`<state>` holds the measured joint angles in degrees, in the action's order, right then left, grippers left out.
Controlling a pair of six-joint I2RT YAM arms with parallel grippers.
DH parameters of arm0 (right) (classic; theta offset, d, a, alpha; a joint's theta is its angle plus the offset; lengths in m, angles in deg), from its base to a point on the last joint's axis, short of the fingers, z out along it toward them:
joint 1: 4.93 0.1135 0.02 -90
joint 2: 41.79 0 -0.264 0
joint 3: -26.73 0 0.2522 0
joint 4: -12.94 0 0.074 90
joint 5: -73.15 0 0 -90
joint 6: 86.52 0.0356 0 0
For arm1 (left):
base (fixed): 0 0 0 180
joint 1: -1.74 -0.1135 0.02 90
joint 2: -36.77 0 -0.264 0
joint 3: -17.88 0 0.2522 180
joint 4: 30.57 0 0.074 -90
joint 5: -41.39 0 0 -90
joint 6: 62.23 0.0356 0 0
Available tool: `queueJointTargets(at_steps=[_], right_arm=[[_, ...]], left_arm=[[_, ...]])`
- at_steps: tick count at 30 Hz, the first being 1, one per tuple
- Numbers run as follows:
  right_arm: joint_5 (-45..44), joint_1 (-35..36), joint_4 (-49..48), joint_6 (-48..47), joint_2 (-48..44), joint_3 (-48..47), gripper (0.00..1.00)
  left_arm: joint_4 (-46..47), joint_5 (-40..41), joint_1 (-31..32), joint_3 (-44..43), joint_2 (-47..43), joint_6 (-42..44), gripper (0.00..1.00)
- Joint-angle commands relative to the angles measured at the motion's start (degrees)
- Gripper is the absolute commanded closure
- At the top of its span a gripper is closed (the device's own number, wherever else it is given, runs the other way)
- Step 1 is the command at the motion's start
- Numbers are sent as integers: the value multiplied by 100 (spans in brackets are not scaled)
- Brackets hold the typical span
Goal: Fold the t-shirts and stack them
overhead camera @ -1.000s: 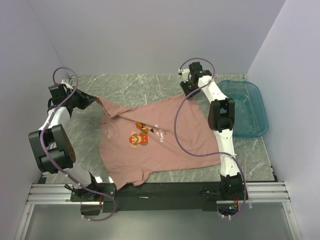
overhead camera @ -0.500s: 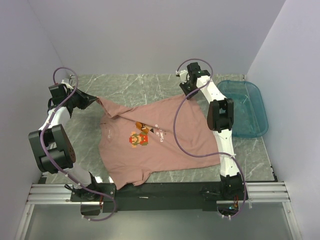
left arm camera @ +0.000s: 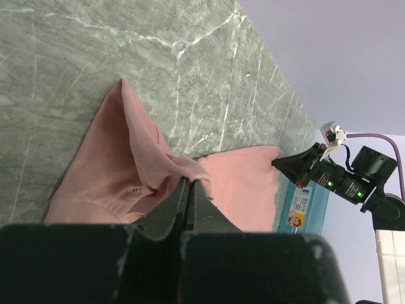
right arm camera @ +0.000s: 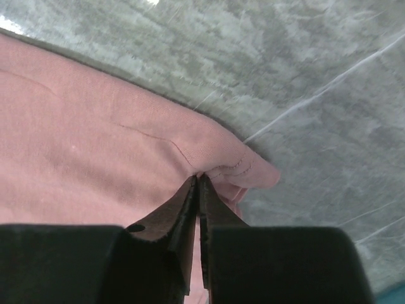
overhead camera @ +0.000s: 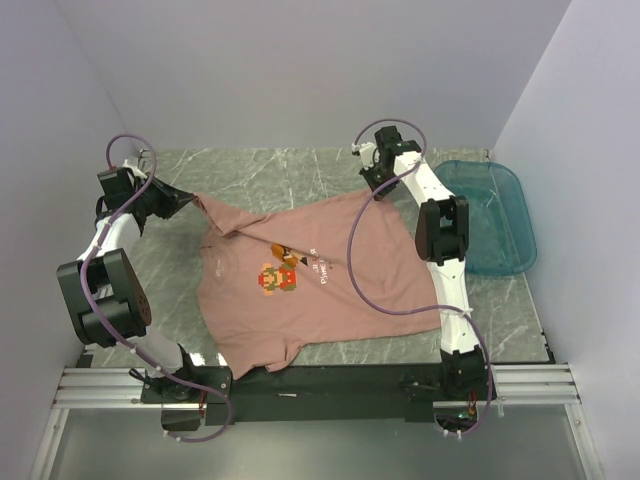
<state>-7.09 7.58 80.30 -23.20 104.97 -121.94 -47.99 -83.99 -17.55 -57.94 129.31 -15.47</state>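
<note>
The dusty-pink t-shirt lies spread print-up across the middle of the overhead frame. At its upper-left corner the left gripper pinches a lifted fold of cloth. At its upper-right corner the right gripper is clamped on the hem.

The top view looks down from behind the arm bases over the whole tabletop. Both wrist views sit close above their jaws — each shares the t-shirt with it.
</note>
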Motion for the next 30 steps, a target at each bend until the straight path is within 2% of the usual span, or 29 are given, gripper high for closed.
queueJointTargets(at_steps=[1, 10, 19, 22, 26, 29, 30], right_arm=[[210, 14, 396, 110, -235, 281, 90], [465, -3, 423, 224, -428, 439, 95], [755, -30, 431, 198, -982, 1212, 97], [817, -82, 326, 312, -1228, 1161, 93], [931, -240, 326, 540, -1273, 555, 72], [1010, -346, 213, 707, -1202, 334, 62], [1019, -372, 151, 812, -1185, 351, 61]], left_arm=[[269, -163, 22, -8, -42, 0, 100], [278, -172, 30, 10, -51, 0, 100], [278, -198, 30, 1, -77, -9, 100], [278, -198, 30, 1, -86, 0, 100], [269, -172, 30, 10, -95, 9, 100], [269, -172, 30, -8, -86, 9, 100], [261, -171, 30, 1, -86, 9, 100]])
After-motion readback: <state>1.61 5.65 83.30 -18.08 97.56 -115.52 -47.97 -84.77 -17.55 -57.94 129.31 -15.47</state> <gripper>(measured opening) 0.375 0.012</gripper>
